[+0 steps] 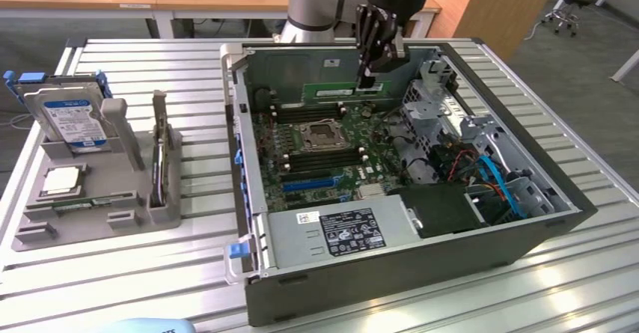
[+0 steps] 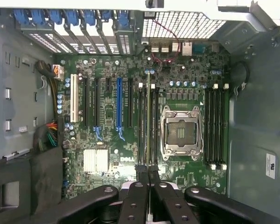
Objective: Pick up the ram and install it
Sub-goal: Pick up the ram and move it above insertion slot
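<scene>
Above the open computer case point(image 1: 420, 269), the gripper point(image 1: 367, 77) is hanging over the motherboard point(image 2: 109, 142), its fingers pinching the ram point(image 2: 148, 123) between them. The ram is hanging edge-on over the memory slots just beside the empty processor socket point(image 2: 180, 133); whether it is touching them cannot be told.

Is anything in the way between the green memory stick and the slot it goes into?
Nothing visible is. The hand holds the ram lined up over the long black memory slots beside the empty processor socket; no cable or part shows between them.
</scene>
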Tool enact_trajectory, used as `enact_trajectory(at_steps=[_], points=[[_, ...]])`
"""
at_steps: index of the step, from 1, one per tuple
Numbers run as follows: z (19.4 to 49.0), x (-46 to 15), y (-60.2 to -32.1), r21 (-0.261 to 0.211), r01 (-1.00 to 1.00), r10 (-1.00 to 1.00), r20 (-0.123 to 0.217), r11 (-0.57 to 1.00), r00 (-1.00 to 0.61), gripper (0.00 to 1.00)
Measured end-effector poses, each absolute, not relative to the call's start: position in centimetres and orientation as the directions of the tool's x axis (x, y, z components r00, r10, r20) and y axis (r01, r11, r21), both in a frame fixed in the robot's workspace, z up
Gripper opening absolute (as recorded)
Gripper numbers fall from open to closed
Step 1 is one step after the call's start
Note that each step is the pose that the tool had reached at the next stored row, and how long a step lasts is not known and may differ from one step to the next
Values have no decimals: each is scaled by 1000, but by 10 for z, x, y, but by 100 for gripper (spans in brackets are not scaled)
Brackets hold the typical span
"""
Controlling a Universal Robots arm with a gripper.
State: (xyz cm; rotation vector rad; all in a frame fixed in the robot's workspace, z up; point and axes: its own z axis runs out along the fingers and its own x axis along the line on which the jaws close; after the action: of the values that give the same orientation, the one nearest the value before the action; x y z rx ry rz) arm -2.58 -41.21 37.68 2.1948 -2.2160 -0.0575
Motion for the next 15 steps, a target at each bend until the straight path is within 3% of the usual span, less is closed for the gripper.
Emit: enact_trajectory(at_steps=[15], points=[[360, -26, -412, 42, -999, -1000, -10, 9, -10, 12]])
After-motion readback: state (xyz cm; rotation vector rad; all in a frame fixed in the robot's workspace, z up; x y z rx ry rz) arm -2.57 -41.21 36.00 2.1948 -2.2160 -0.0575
